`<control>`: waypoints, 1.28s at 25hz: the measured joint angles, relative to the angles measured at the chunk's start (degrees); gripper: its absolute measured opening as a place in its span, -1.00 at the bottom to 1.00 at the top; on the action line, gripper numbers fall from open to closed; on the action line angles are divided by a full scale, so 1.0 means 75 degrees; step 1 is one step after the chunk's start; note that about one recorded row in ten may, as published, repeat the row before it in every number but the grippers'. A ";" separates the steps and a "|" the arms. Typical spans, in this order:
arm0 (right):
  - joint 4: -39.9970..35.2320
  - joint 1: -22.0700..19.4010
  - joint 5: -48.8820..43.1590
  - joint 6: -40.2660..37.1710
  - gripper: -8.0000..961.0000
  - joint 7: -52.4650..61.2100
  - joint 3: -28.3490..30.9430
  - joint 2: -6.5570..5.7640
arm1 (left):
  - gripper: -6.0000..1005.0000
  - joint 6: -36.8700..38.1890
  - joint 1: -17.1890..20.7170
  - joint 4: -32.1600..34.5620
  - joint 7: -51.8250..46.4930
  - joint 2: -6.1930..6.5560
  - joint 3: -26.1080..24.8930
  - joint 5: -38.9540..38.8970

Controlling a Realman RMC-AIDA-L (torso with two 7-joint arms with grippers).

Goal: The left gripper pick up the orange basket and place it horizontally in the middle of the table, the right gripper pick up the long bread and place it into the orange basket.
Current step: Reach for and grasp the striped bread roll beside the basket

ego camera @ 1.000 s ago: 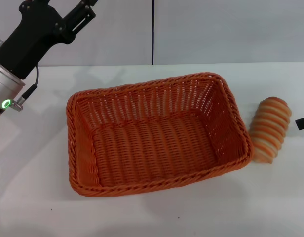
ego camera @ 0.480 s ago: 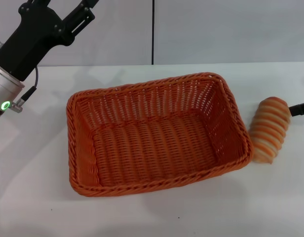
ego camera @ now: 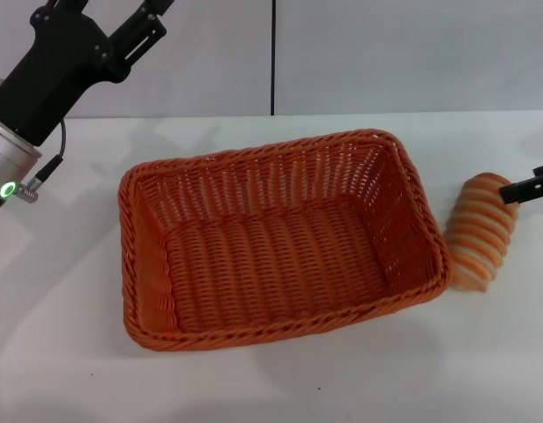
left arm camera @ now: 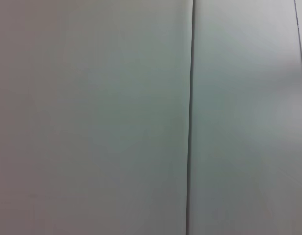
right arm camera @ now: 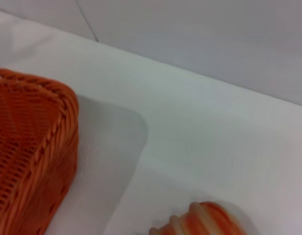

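The orange basket [ego camera: 254, 155] lies lengthwise across the middle of the white table [ego camera: 69, 352], and nothing is in it. The long bread [ego camera: 481, 231] lies on the table just right of the basket, apart from its rim. Only a black tip of my right gripper [ego camera: 529, 186] shows at the right edge, right at the bread's far end. My left gripper [ego camera: 104, 16] is raised at the far left, above and behind the basket, open and holding nothing. The right wrist view shows a basket corner [right arm camera: 38, 147] and the bread's end [right arm camera: 205, 220].
A grey wall with a dark vertical seam [ego camera: 273, 53] stands behind the table; the left wrist view shows only this wall [left arm camera: 92, 117]. Bare tabletop lies in front of the basket and to its left.
The right gripper's black tip has come in from the right edge to the bread's far end. The left arm has stayed still. Basket and bread have stayed put.
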 joint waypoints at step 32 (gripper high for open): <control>0.0868 0.0323 -0.0100 0.0798 0.21 -0.0079 -0.0616 0.0053 | 0.69 -0.0156 -0.0131 -0.0150 -0.0054 0.0012 -0.0121 -0.0013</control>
